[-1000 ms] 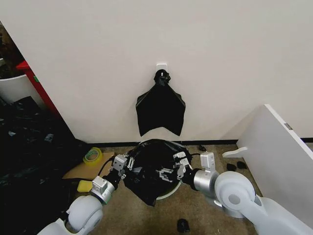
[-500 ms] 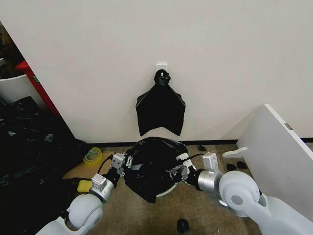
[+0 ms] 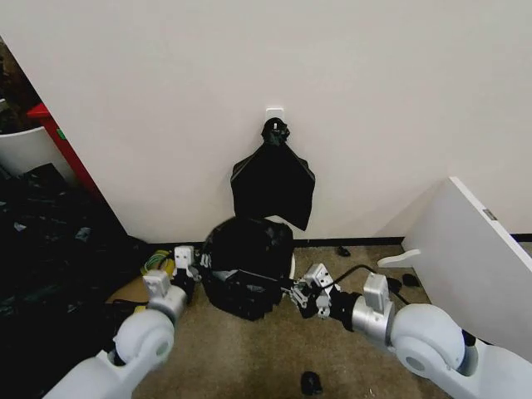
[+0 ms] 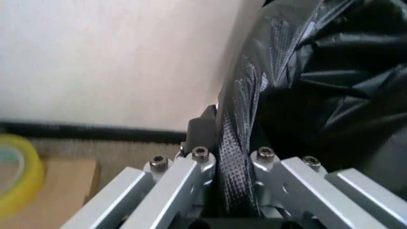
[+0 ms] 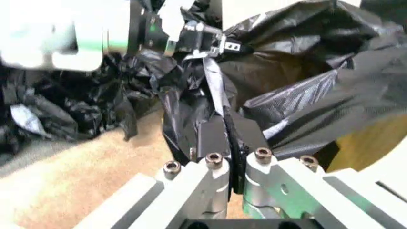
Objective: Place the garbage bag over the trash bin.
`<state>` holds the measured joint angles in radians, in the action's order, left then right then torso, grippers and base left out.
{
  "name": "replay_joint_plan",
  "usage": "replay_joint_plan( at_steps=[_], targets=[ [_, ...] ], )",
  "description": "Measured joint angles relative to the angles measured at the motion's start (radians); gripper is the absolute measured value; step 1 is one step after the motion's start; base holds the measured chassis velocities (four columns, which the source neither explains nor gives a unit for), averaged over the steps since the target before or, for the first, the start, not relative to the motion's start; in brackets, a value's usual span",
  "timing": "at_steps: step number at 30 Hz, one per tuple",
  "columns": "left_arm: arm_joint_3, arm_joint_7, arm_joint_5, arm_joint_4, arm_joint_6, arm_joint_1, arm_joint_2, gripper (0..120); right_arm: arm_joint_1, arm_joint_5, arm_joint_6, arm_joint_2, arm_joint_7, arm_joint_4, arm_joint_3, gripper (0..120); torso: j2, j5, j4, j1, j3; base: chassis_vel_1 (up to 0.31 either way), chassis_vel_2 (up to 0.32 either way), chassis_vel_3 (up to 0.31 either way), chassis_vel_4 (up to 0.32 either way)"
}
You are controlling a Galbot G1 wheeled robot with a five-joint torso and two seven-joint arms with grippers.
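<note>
The glossy black garbage bag [image 3: 245, 264] bulges up on the floor at the foot of the wall, stretched between both grippers. My left gripper [image 3: 193, 271] holds the bag's left edge, and in the left wrist view it [image 4: 230, 157] is shut on a pinched strip of bag [image 4: 299, 71]. My right gripper [image 3: 298, 293] holds the near right edge, and the right wrist view shows it [image 5: 230, 138] shut on a fold of the bag [image 5: 299, 95]. The trash bin is almost wholly under the bag; a piece of its white rim [image 5: 391, 179] shows in the right wrist view.
A bunch of black bags [image 3: 273, 187] hangs from a wall hook above. A heap of black plastic [image 3: 50, 249] fills the left. A yellow tape roll [image 3: 156, 264] lies by my left gripper. A white board [image 3: 474, 266] leans at right. A small dark object [image 3: 311, 383] lies on the floor.
Both grippers have shifted left with the bag. The bag now bulges higher toward the wall, and a piece of the bin's white rim shows at the bag's right in the head view.
</note>
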<state>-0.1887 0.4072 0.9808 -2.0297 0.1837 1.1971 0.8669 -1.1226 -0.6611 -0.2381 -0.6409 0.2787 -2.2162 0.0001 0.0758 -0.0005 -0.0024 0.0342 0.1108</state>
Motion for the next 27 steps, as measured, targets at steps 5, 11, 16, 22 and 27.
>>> replay_joint_plan(
  at_steps=[5,11,16,22,27],
  targets=[
    [-0.005,0.056,0.133,-0.042,0.058,0.010,-0.003,3,-0.011,0.149,0.146,-0.025,0.079,0.104,-0.013,0,0.000,0.0004,-0.0001,0.000,0.000,0.000,0.000,0.000,0.000],
    [-0.006,0.109,0.221,-0.050,0.087,0.011,0.002,3,-0.031,0.247,0.300,-0.036,0.175,0.167,-0.012,0,0.000,0.0000,-0.0002,0.000,0.000,0.000,0.000,0.000,0.000],
    [-0.004,0.134,0.223,-0.031,0.088,-0.003,0.006,3,-0.037,0.261,0.357,-0.037,0.240,0.170,-0.006,0,0.000,-0.0002,-0.0001,0.000,0.000,0.000,0.000,0.000,0.000],
    [-0.006,0.171,0.272,-0.040,0.093,-0.009,0.009,3,-0.033,0.336,0.387,-0.056,0.286,0.204,-0.009,0,0.000,-0.0001,-0.0001,0.000,0.000,0.000,0.000,0.000,0.000],
    [-0.010,0.195,0.316,-0.057,0.098,-0.009,0.005,3,-0.030,0.433,0.424,-0.083,0.287,0.262,-0.009,0,0.000,0.0000,-0.0001,0.000,0.000,0.000,0.000,0.000,0.000]
  ],
)
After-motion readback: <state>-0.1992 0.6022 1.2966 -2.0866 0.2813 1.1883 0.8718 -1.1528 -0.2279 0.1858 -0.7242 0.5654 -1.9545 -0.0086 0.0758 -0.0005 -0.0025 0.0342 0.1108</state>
